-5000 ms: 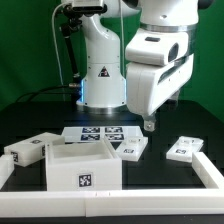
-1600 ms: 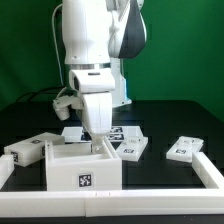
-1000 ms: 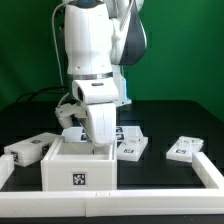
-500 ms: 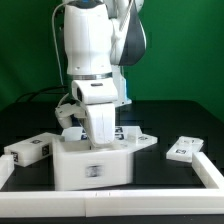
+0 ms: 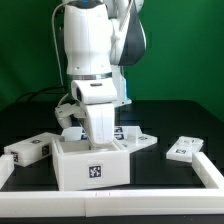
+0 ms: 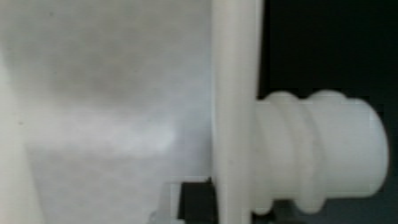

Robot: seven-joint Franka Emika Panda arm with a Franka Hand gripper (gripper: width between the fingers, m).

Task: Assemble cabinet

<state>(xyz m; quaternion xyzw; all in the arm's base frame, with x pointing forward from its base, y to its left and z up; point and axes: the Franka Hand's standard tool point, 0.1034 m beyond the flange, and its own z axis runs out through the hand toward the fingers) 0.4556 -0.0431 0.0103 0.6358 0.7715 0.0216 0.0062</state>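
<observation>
Your arm [image 5: 90,60] leans over the cabinet box [image 5: 93,172], front centre. The gripper [image 5: 100,135] clamps its rear wall, seemingly to slide it. 1 drawer block [image 5: 28,150] and 1 panel [image 5: 183,150] lie clear on either side.

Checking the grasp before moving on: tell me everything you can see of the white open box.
The open box is white, seemingly matte plastic, thin-walled, open side up. A black-and-white square tag sits on the wall facing the exterior camera. It appears to rest on the black table. The gripper reaches down inside near its rear wall; fingertips are hidden, but they grip that wall.
</observation>
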